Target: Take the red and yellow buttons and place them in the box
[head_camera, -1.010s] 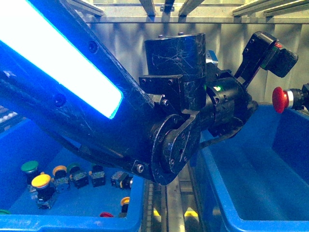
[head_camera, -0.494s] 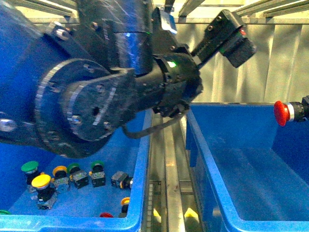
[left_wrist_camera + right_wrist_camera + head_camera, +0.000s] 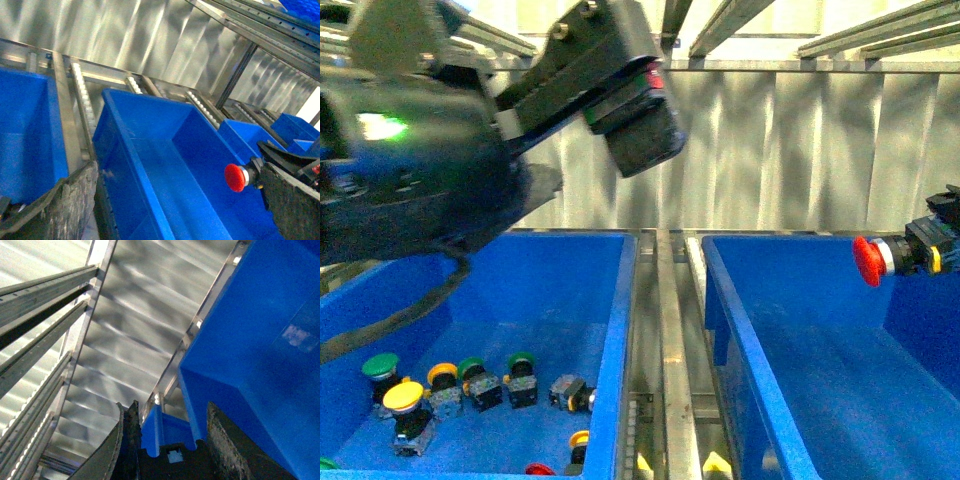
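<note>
Left arm swung up to 10 o'clock, left jaws wide apart, empty; red button, clamped in right jaws at 3 o'clock, now hangs over box — drop prob. next

The right claw holds a red button by its dark body, cap sideways, above the blue box. The left claw's rough pads stand wide apart. A roller rail lies beside the box.
</note>
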Robot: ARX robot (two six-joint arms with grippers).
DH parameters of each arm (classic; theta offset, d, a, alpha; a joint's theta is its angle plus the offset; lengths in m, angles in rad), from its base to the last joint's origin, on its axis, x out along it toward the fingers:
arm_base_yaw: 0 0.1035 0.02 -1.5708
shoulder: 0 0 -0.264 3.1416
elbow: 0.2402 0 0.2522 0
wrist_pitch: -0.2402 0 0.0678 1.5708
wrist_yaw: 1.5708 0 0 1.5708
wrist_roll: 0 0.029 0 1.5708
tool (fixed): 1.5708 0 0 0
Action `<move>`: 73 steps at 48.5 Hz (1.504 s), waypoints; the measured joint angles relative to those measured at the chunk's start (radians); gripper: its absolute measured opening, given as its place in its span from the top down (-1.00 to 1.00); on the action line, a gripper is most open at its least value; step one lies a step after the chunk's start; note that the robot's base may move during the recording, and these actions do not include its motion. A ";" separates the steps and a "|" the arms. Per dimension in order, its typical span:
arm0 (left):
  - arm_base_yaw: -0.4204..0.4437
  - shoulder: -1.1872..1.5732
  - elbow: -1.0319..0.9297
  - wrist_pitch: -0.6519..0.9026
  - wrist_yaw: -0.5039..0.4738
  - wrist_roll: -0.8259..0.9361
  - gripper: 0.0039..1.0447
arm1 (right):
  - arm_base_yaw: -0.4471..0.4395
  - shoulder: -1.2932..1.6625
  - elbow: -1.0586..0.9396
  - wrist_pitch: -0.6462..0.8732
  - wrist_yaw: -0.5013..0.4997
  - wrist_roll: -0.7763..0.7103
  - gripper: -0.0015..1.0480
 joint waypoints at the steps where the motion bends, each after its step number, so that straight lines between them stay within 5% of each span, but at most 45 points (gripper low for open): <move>1: 0.002 -0.027 -0.026 -0.005 -0.011 0.004 -0.86 | 0.003 0.000 0.004 -0.001 0.000 -0.008 0.42; 4: 0.005 -0.089 -0.079 -0.031 -0.035 0.014 -0.85 | 0.013 0.000 0.014 -0.008 0.000 -0.021 0.42; 7: -0.013 -0.216 -0.151 -0.226 -0.362 0.160 -0.57 | 0.022 0.000 0.023 -0.016 0.003 -0.035 0.44; 10: 0.017 -0.348 -0.282 -0.277 -0.519 0.274 -0.30 | 0.031 0.000 0.027 -0.028 0.005 -0.049 0.44; 29: 0.232 -0.719 -0.615 -0.316 -0.336 0.359 0.97 | 0.076 -0.020 0.032 -0.051 0.046 -0.131 0.45; 48: 0.370 -0.917 -0.716 -0.410 -0.202 0.366 0.96 | 0.104 -0.042 0.031 -0.072 0.041 -0.243 0.45; 55: 0.483 -0.988 -0.737 -0.460 -0.100 0.366 0.96 | 0.101 -0.048 0.030 -0.077 0.026 -0.272 0.46; 73: 0.487 -1.120 -0.770 -0.534 -0.089 0.367 0.96 | 0.074 -0.062 0.008 -0.079 0.018 -0.284 0.46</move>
